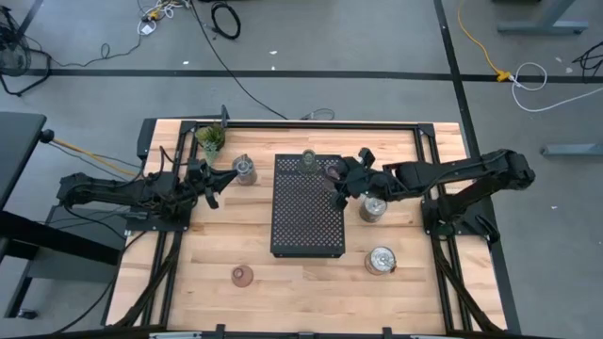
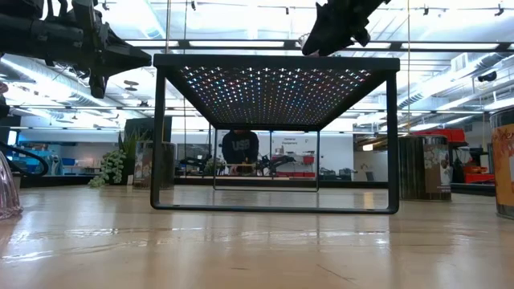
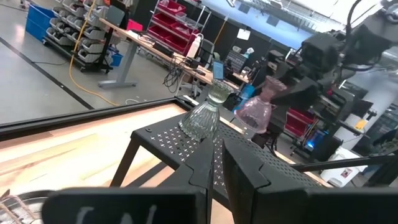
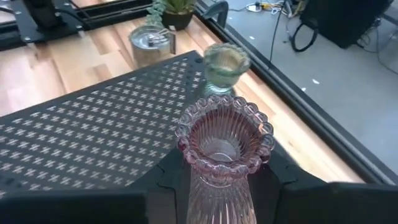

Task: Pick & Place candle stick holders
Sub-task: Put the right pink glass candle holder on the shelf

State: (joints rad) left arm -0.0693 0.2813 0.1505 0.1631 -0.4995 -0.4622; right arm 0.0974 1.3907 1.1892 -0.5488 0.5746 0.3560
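A pale green holder [image 1: 308, 162] stands on its foot at the far edge of the black perforated tray [image 1: 306, 226]; it also shows in the right wrist view [image 4: 224, 65]. My right gripper [image 1: 337, 179] is shut on a pinkish holder [image 4: 221, 143] over the tray's far right part. My left gripper [image 1: 215, 184] hangs shut and empty left of the tray, beside a silvery holder [image 1: 244, 170]. Two more silvery holders [image 1: 373, 208] [image 1: 380, 261] stand right of the tray. A second pinkish-brown holder [image 1: 242, 275] stands on the table, near left. My right gripper pinches the pinkish holder's ribbed body [image 4: 214, 190] below its beaded rim between its two fingers [image 4: 171, 171]. It comes from the table's right side, slanting down. The holder stands upright, rim up, over the tray. Whether its foot touches the tray I cannot tell.
A small potted plant [image 1: 211, 139] stands at the far left, behind the left silvery holder. The tray stands on legs [image 2: 158, 136], raised above the wooden table. A black frame rail runs along the table's far edge [image 1: 283, 123]. A person shows in the room far beyond the table [image 2: 240, 148].
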